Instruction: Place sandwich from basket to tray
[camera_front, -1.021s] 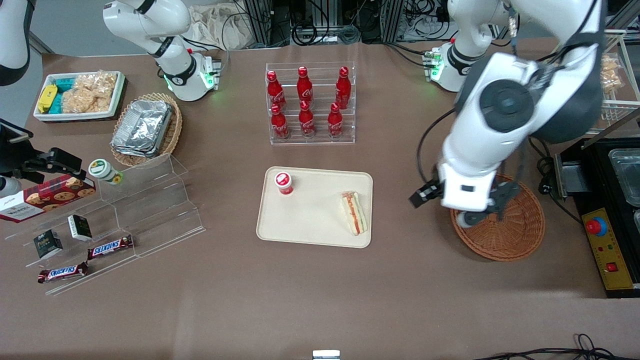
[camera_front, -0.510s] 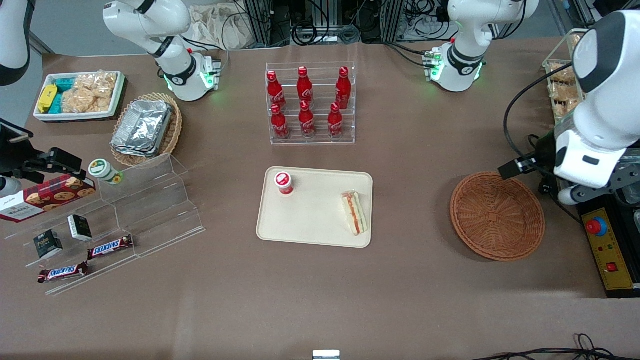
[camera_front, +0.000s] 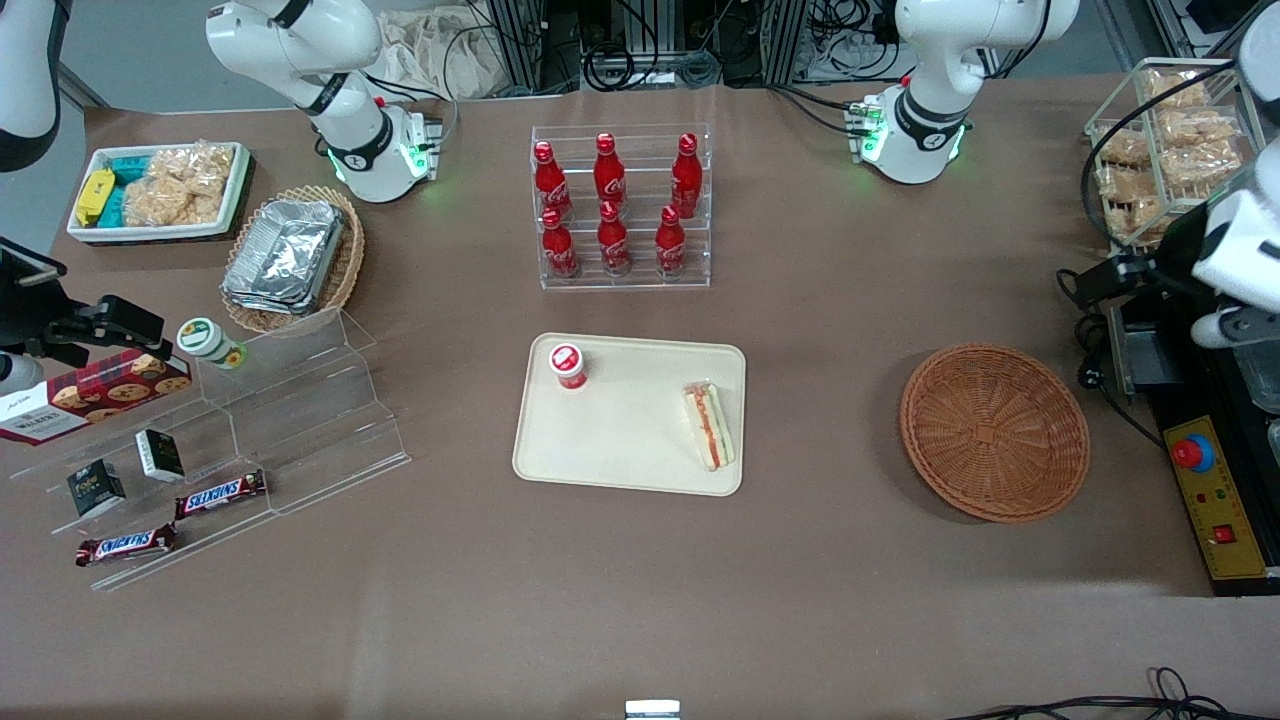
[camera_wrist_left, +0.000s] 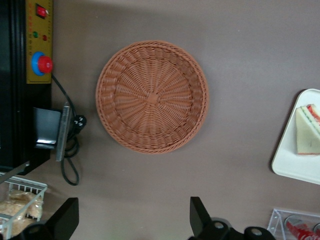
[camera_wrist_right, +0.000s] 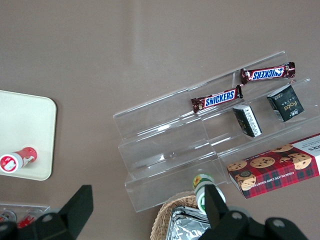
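The sandwich (camera_front: 709, 426) lies on the cream tray (camera_front: 630, 450), near the tray's edge that faces the basket. It also shows in the left wrist view (camera_wrist_left: 307, 131), on the tray's corner (camera_wrist_left: 294, 167). The round orange-brown basket (camera_front: 995, 432) is empty, as the left wrist view shows too (camera_wrist_left: 151, 96). My left gripper (camera_wrist_left: 134, 220) is open and empty, high above the table beside the basket. In the front view the left arm's wrist (camera_front: 1235, 250) hangs at the working arm's end of the table, over the black equipment.
A red-capped small bottle (camera_front: 567, 365) lies on the tray. A rack of red cola bottles (camera_front: 620, 205) stands farther from the camera than the tray. A control box with a red button (camera_front: 1195, 455) and a wire snack rack (camera_front: 1160, 140) are near the arm. Acrylic steps (camera_front: 290, 400) stand toward the parked arm's end.
The left arm has swung from above the basket out toward the working arm's end of the table, uncovering the basket. The sandwich and tray have not moved.
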